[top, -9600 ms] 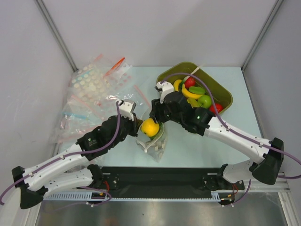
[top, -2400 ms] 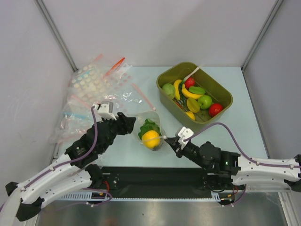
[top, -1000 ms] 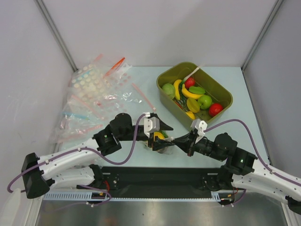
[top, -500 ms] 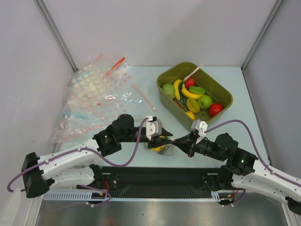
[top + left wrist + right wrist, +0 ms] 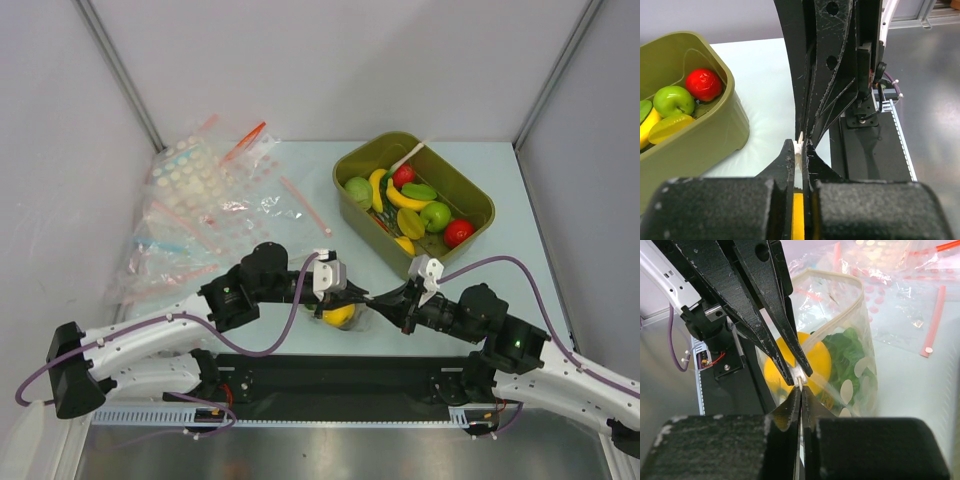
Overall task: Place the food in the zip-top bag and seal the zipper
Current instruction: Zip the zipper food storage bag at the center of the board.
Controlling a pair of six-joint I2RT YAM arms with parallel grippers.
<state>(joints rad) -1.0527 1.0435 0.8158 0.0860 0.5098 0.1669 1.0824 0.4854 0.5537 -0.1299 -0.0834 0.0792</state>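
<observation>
1. Pinching the zipper (image 5: 860,310) of the zip-top bag (image 5: 862,365), the L gripper (image 5: 800,146) has its jaws pressed together on the thin pale strip. Only a sliver of strip shows betw. the tips.
2. R gripper (image 5: 800,390) comes in from the opposite side, jaws likewise closed on the same strip. Its tips sit just beside the L tips, nearly tip to tip.
3. Bag position: on the table (image 5: 500,260) near its front edge, betw. the 2 arms, w/ the pinched edge on its R side in the top view.
4. Food: the yellow-orange fruit (image 5: 815,360) and the lettuce (image 5: 845,352) both lie inside the bag. The fruit is closest to the pinch pt; the lettuce touches it on the far side.
5. Zipper run: from the pinch pt the strip curves up and round the top of the bag. Whether it is pressed shut along its length cannot be told.
6. Olive bin (image 5: 710,140) stands at R rear, well apart from the bag. It holds a red fruit (image 5: 703,84), a green apple (image 5: 673,100), bananas (image 5: 405,198) and other pieces.
7. Spare bags (image 5: 195,195), clear w/ pink or red strips, lie heaped at L rear.
</observation>
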